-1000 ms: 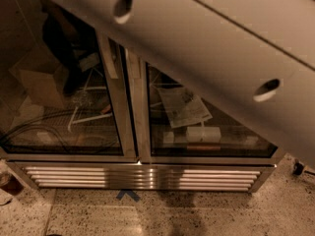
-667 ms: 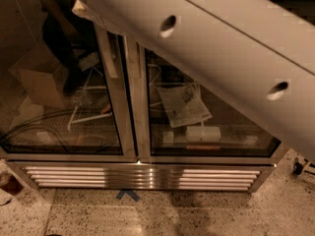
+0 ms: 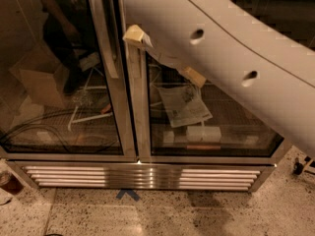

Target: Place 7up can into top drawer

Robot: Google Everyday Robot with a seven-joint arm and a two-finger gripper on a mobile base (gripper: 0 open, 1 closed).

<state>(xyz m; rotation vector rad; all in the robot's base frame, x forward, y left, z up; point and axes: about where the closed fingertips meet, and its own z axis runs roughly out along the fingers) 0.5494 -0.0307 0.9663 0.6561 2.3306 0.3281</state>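
Camera view shows arm (image 3: 221,58) across fridge doors (image 3: 64,107), end effector beyond frame

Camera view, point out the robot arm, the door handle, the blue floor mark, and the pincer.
robot arm (image 3: 221,58), camera view, shell between its two holes.
door handle (image 3: 109,43), camera view, middle of the bar.
blue floor mark (image 3: 128,194), camera view, arrow's tip.
pincer: not in this view.
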